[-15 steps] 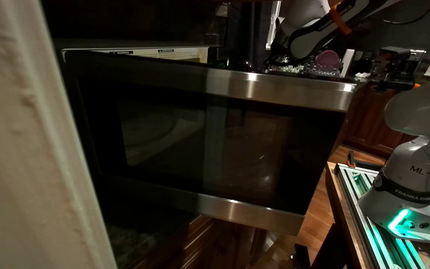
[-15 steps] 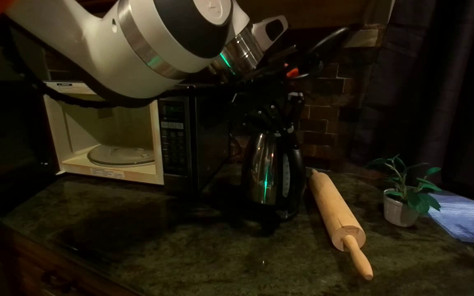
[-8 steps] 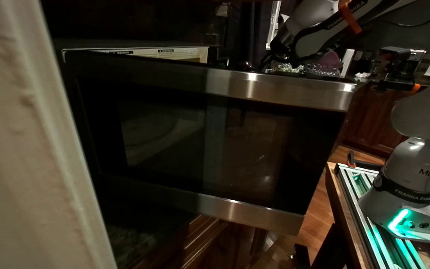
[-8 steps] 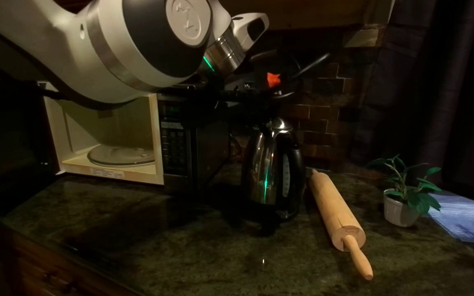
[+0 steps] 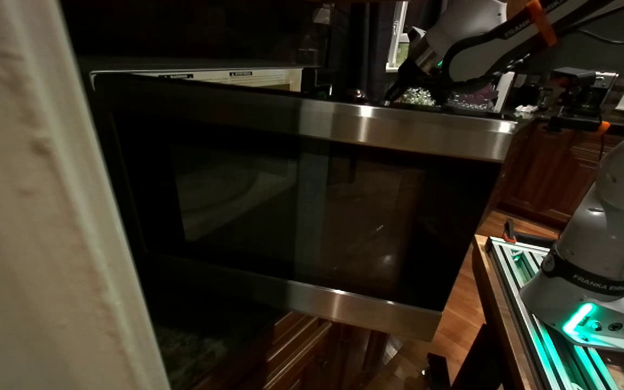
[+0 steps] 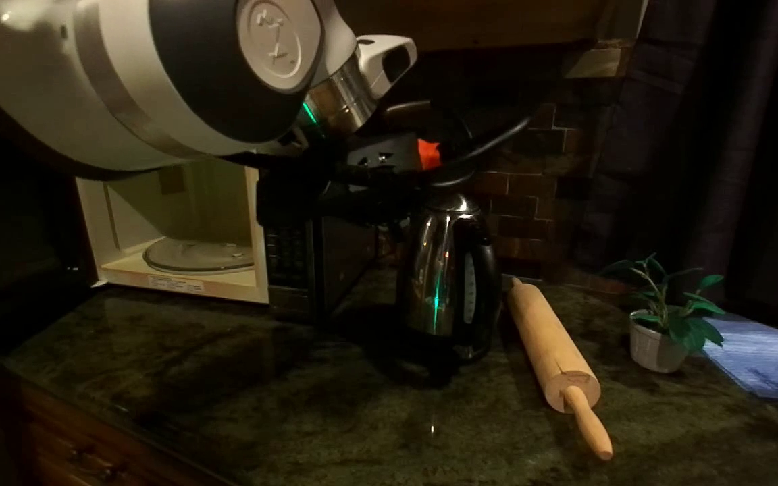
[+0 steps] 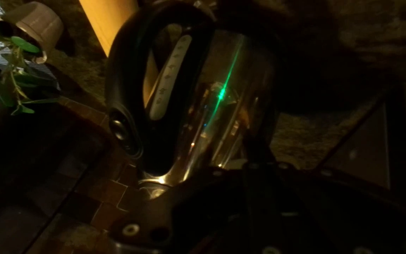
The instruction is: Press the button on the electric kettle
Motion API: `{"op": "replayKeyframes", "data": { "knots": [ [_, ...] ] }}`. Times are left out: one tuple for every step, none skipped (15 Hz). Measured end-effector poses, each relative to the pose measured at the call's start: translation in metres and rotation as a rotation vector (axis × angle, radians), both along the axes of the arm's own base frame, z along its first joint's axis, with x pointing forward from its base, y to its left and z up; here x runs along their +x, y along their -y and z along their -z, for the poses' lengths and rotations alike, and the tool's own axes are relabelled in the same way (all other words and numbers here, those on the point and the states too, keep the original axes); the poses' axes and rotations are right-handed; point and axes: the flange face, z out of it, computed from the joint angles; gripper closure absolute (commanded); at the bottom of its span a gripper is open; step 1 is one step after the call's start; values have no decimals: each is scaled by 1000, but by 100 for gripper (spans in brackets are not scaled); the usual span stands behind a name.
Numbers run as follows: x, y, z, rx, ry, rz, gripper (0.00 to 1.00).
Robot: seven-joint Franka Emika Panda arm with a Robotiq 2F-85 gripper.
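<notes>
- While the arm (image 6: 31, 88) slants across the top of an exterior view, the gripper (image 7: 259, 155) hangs close by the upper part of the kettle (image 6: 423, 283), black on black!
- Look at the tool: through the gloom of the wrist view, its fingers sit together in one dark prong, aimed at the steel body.
- Contact? Too dim to call; prong and steel overlap in the wrist view, and I cannot tell whether they touch.
- What a spot for the kettle, upright on the counter (image 6: 261, 412), between the microwave (image 6: 294, 270) and the rolling pin (image 6: 554, 344), its handle (image 7: 125, 88) on the pin's side.
- Up close it appears upside down, the lid (image 7: 155, 190) low in the wrist view, a pale water gauge (image 7: 171, 76) beside the handle, a green streak (image 7: 221, 93) blazing along the steel!
- And there, set into the handle toward the lid end, a shiny button-like piece (image 7: 120, 129), well apart from the prong in that view.
- Over at the microwave, the door (image 5: 398, 130) stands open, with a glass turntable (image 6: 193, 255) inside.
- Out beyond the rolling pin, a plant (image 6: 676, 304) in a pale pot (image 6: 656, 347), a bluish cloth (image 6: 767, 358) just beside it.
- Down at the robot's base (image 5: 583, 287), a green light (image 5: 577, 318) glows bright!
</notes>
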Motion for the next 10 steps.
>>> {"op": "replayKeyframes", "data": {
  "knots": [
    [-4,-6,1,6,-13,-23,100],
    [-9,-11,2,10,-27,-45,100],
    [-14,-18,2,15,-44,-61,100],
    [-19,-24,1,19,-68,-75,100],
    [-25,-31,0,18,-92,-87,100],
    [-30,-37,-2,15,-119,-96,100],
    [-36,-43,-4,10,-146,-104,84],
    [-41,-48,-8,4,-176,-109,72],
    [-45,-53,-14,1,-208,-110,67],
    [-49,-58,-19,1,-240,-110,60]
  ]
}}
